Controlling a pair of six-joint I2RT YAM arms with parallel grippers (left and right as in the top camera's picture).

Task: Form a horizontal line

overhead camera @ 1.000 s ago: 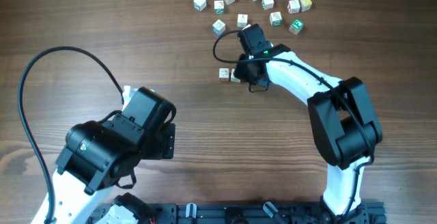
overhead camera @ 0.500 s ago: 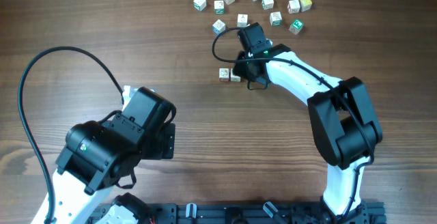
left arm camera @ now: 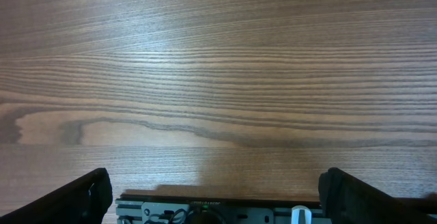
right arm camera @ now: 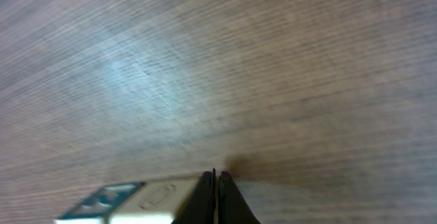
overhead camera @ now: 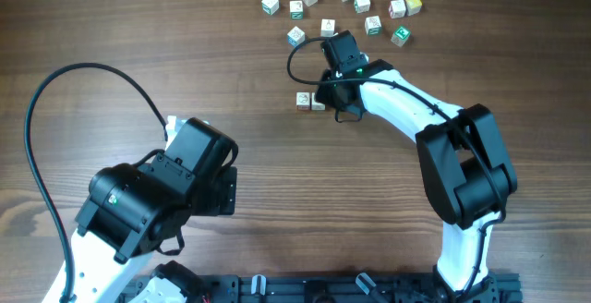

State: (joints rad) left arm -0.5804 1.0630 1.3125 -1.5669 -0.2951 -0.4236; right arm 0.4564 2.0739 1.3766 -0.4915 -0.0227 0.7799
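Note:
The horizontal line (overhead camera: pixel 310 101) is a short row of small whitish cubes touching side by side at mid-table; two show, and anything further right is hidden under the right arm. My right gripper (overhead camera: pixel 331 103) is shut with nothing in it, its tips at the row's right end. In the right wrist view the shut fingertips (right arm camera: pixel 216 183) rest low on the wood, right beside a whitish cube (right arm camera: pixel 147 198) with a teal-marked face. My left gripper (left arm camera: pixel 215 179) hangs open over bare wood at the near left, far from the cubes.
Several loose letter cubes (overhead camera: pixel 346 12) with red, green and blue marks lie scattered at the far edge, just beyond the right wrist. The left arm's body (overhead camera: pixel 157 197) and its black cable (overhead camera: pixel 55 90) fill the near left. A black rail (overhead camera: pixel 351 289) runs along the front edge.
The right gripper has shifted slightly toward the row's right end and stays shut. The left arm has not moved.

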